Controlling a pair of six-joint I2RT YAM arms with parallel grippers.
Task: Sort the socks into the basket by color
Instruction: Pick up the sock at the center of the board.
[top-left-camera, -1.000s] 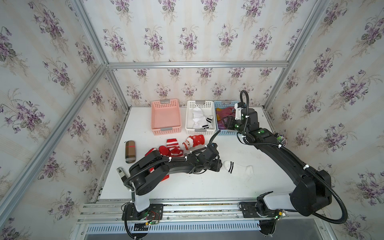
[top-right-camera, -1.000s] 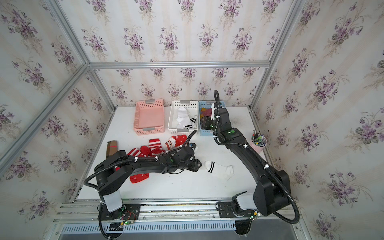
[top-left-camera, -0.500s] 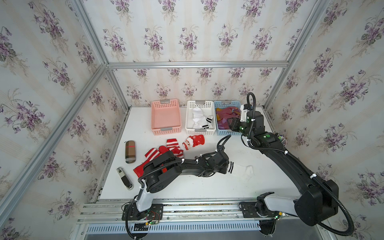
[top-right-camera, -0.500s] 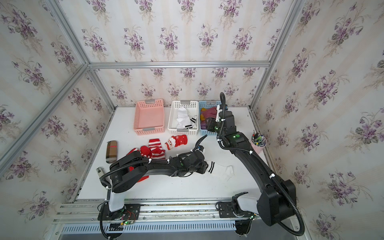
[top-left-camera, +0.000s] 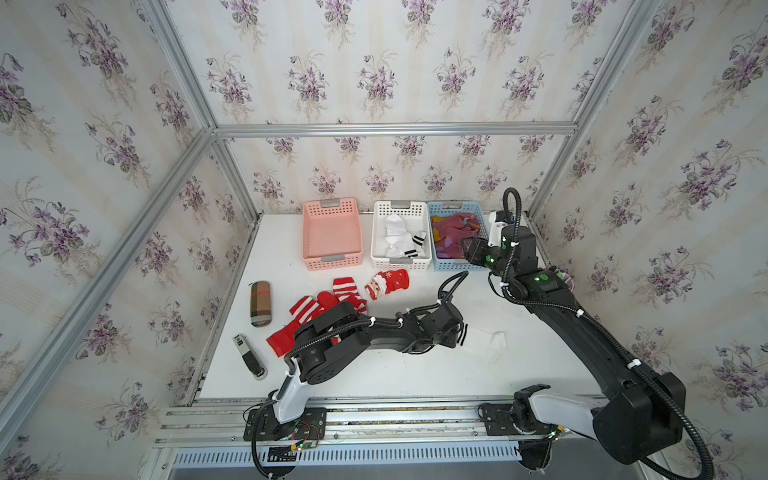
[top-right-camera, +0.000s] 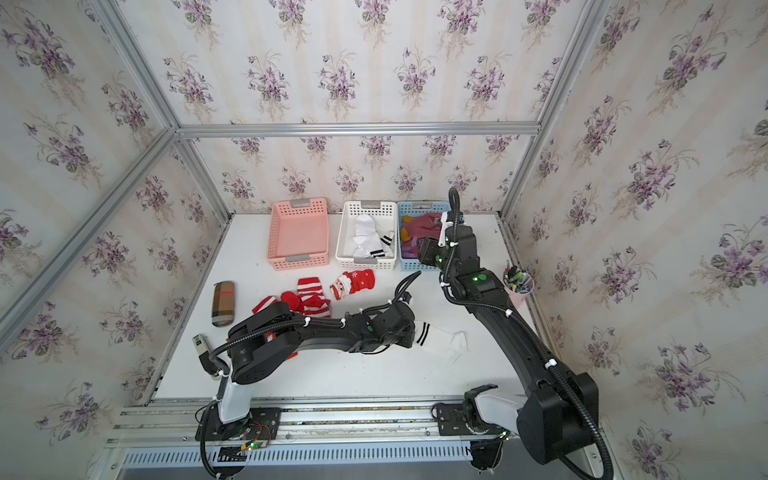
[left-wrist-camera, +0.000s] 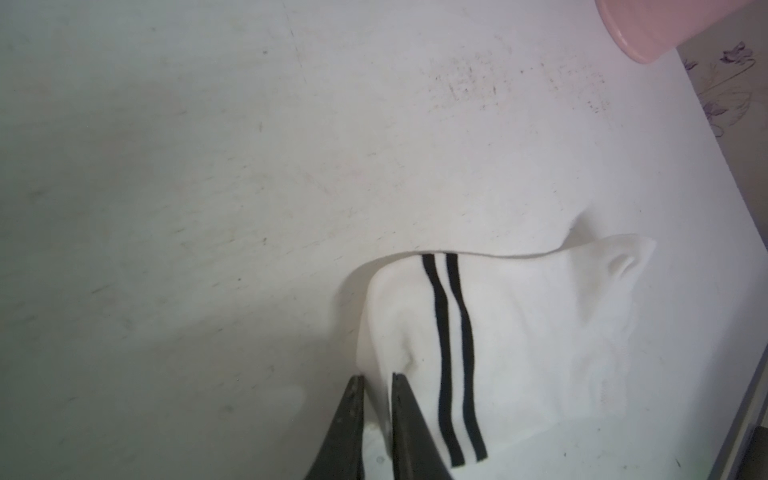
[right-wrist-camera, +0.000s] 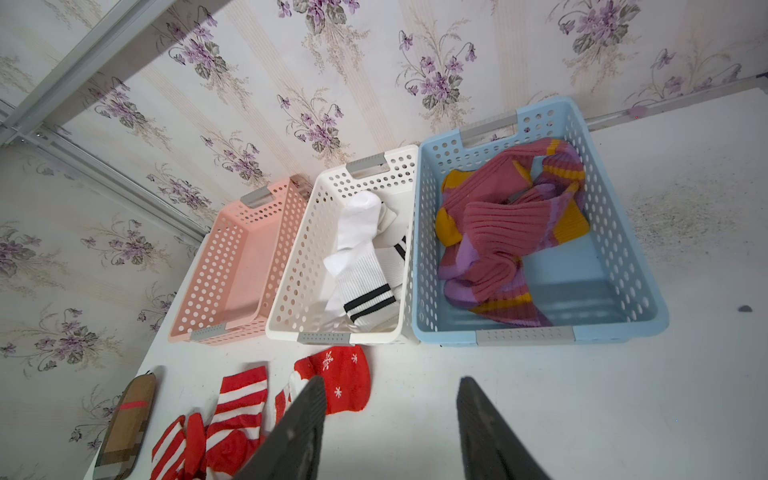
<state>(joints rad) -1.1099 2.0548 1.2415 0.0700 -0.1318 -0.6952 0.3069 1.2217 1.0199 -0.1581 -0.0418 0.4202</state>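
White fabric with two black bands is your target: the white sock lies flat on the worktop, its cuff end at your left fingers. They stand narrow, almost together, with a fold of the cuff edge pinched between them and the black bands just beside the tips. Judge the grip before you lift. It looks thin, so a slow, straight rise should show whether the whole sock follows or slips out. Then carry it to the white basket, well beyond those fingers, where matching socks lie.

Your right fingers stand wide apart and hold nothing. They hang in front of the blue basket, apart from its rim. The red socks lie on the worktop well to the left of them, due for the pink basket, which has nothing in it.
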